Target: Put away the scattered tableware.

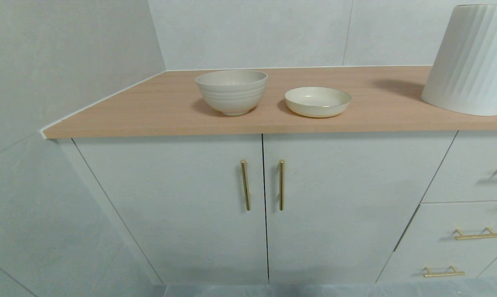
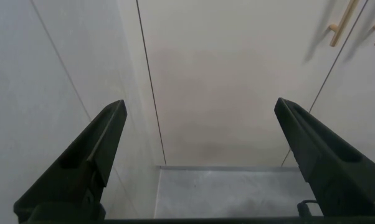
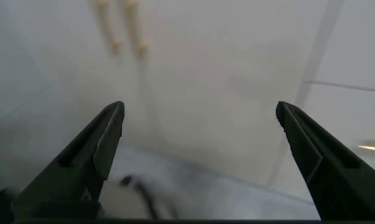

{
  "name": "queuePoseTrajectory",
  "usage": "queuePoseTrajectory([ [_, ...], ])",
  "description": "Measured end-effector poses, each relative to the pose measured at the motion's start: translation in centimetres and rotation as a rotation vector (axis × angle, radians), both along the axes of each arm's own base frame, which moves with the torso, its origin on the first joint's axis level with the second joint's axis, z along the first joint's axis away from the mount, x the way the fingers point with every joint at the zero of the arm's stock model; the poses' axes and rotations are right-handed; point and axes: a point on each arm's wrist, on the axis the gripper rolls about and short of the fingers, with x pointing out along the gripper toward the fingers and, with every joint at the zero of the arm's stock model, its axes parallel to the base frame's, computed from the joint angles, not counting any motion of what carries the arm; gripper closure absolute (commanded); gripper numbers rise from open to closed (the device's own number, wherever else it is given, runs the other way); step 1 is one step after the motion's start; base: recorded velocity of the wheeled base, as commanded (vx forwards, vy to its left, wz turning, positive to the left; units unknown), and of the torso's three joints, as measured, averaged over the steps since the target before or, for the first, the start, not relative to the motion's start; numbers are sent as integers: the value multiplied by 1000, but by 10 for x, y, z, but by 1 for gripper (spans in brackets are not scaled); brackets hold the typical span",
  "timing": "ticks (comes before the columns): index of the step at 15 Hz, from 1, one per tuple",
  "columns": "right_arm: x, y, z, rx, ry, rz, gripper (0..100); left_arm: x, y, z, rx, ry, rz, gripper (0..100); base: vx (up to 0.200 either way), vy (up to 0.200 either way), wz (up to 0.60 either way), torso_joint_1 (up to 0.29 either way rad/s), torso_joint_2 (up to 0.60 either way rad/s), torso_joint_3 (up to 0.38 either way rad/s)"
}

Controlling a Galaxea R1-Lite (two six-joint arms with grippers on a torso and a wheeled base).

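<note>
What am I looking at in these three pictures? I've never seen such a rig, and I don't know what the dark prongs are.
This is a two-armed robot with a camera on its head and one on each wrist. The large picture is from the head camera. A wooden countertop carries a deep bowl and a shallow dish, standing apart, with a tall white ribbed container to the robot's right. Below are closed cabinet doors with gold handles. The two smaller pictures come from the wrists. The dark prongs are the fingers of the left gripper and the right gripper. Both grippers are spread open, hold nothing, and face the cabinet fronts.
</note>
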Motion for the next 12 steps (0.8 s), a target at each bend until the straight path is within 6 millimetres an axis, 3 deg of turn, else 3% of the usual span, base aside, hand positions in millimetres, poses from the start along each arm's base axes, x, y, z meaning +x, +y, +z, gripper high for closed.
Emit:
queuePoseTrajectory([
  [3,26,3,20,7,127,106,0,0,0,0,1,0,0,0,0,0,0,0,0,0],
  [6,66,13,41,-14,261,226,0,0,0,0,2,1,0,0,0,0,0,0,0,0],
  [9,110,39,57,-46,299,349,0,0,0,0,1,1,-1,0,0,0,0,0,0,0],
  [12,161,73,61,-57,298,417,0,0,0,0,2,1,-1,0,0,0,0,0,0,0],
])
